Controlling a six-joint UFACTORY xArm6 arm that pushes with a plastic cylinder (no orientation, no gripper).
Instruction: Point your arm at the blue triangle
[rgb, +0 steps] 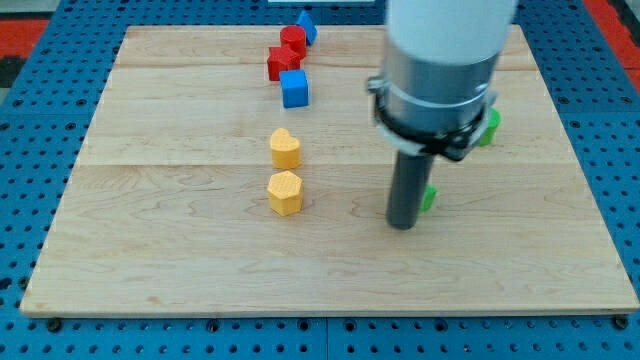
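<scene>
Camera view: the blue triangle (306, 26) sits at the worktop's (150, 250) far edge, just beyond the red blocks (286, 52) — up and leftward from my tip (402, 226), well apart. No fingers here — only a bare rod.

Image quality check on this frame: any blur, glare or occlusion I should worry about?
Camera view: lighting even, shadows soft, no glare on the wooden board. Blocks fairly sharp; the arm's pale housing looms close and soft, hiding part of one green block, and the rod hides part of another. My tip shows clearly.
</scene>
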